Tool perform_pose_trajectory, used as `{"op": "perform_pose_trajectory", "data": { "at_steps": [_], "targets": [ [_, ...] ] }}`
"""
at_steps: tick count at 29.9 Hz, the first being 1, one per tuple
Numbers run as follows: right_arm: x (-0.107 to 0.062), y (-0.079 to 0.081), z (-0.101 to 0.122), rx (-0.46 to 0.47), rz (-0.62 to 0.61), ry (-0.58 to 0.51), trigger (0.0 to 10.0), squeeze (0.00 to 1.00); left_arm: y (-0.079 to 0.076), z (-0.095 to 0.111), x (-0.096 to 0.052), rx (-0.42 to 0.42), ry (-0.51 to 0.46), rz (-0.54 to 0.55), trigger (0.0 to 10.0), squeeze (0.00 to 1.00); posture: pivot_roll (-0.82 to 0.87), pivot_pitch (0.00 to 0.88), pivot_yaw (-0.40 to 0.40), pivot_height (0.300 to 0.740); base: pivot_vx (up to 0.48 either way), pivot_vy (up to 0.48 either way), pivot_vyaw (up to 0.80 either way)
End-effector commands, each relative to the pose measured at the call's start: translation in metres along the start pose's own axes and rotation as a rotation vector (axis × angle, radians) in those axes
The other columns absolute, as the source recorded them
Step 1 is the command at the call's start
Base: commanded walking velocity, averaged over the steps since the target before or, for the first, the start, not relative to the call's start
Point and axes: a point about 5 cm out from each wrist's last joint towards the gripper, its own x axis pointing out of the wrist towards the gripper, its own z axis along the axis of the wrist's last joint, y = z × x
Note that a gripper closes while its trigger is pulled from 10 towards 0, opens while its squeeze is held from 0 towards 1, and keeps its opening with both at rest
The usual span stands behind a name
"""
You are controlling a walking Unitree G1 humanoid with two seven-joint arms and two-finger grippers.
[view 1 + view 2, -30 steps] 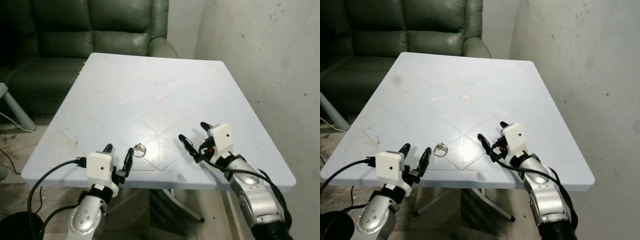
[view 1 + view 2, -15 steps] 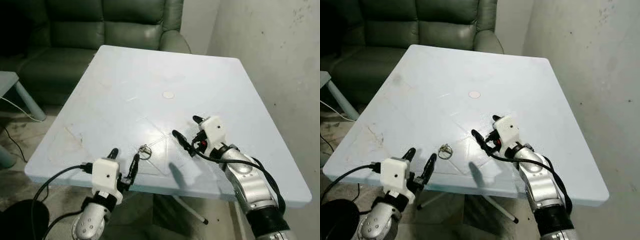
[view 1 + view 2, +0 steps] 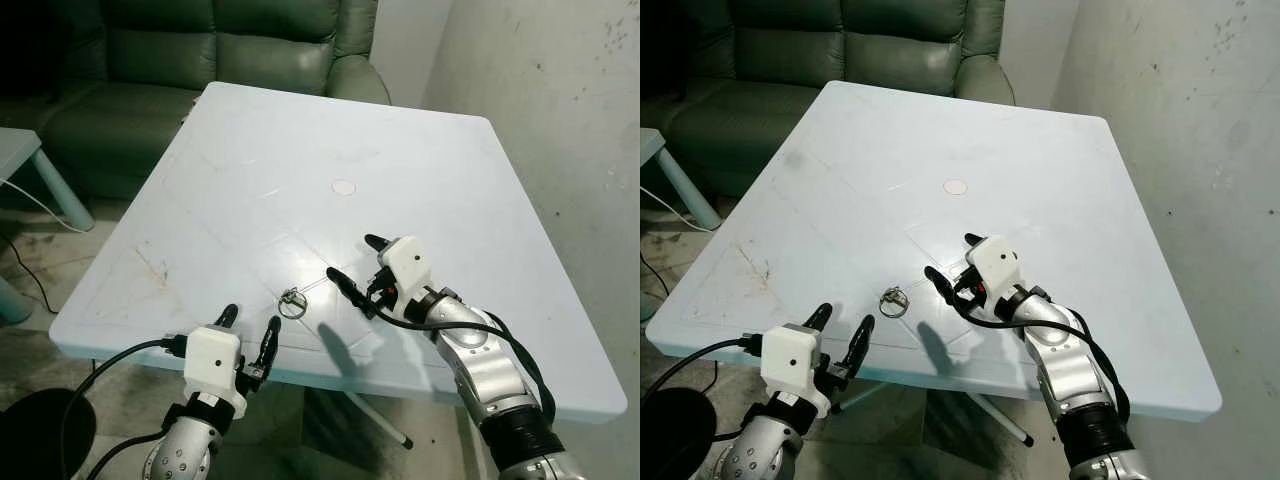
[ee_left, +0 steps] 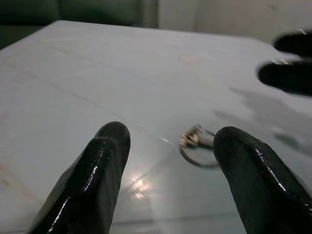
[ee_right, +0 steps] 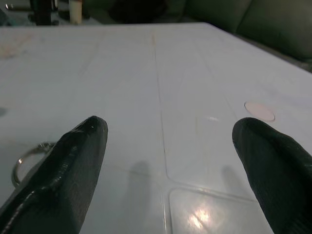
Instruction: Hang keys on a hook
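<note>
The key ring (image 3: 292, 302) lies flat on the white worktop (image 3: 300, 160), between the left hand (image 3: 248, 335) at the near edge and the right hand (image 3: 352, 262) hovering just beside it. Both hands have fingers apart, holding nothing. The head views add a green sofa (image 3: 200, 50) behind the worktop, while the left wrist view brings the ring (image 4: 200, 146) close between its fingertips (image 4: 109, 146).

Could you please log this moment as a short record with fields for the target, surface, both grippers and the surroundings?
target: key ring, flat on the table, untouched
surface: pale blue table, small round cap at its centre
left gripper: open, at the near table edge, just short of the key ring
right gripper: open, above the table beside the key ring
surroundings: green sofa behind the table, wall on the right
</note>
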Motion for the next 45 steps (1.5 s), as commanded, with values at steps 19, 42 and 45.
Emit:
{"op": "perform_pose_trajectory", "data": {
  "at_steps": [19, 42, 45],
  "targets": [
    [-0.008, 0.000, -0.003, 0.041, -0.043, -0.024, 10.0, 0.00, 0.004, 0.005, 0.009, -0.040, -0.007, 0.002, 10.0, 0.00, -0.03, 0.057, -0.076, 0.728, 0.000, 0.458, 0.00],
    [-0.009, -0.002, -0.002, 0.052, -0.054, -0.021, 10.0, 0.00, 0.006, 0.006, 0.011, -0.024, -0.009, 0.026, 10.0, 0.00, -0.03, 0.056, -0.077, 0.728, 0.000, 0.167, 0.00],
    [-0.009, -0.001, -0.002, 0.052, -0.056, -0.020, 10.0, 0.00, 0.006, 0.006, 0.011, -0.023, -0.011, 0.025, 10.0, 0.00, -0.03, 0.057, -0.077, 0.728, 0.000, 0.000, 0.00]
  ]
}}
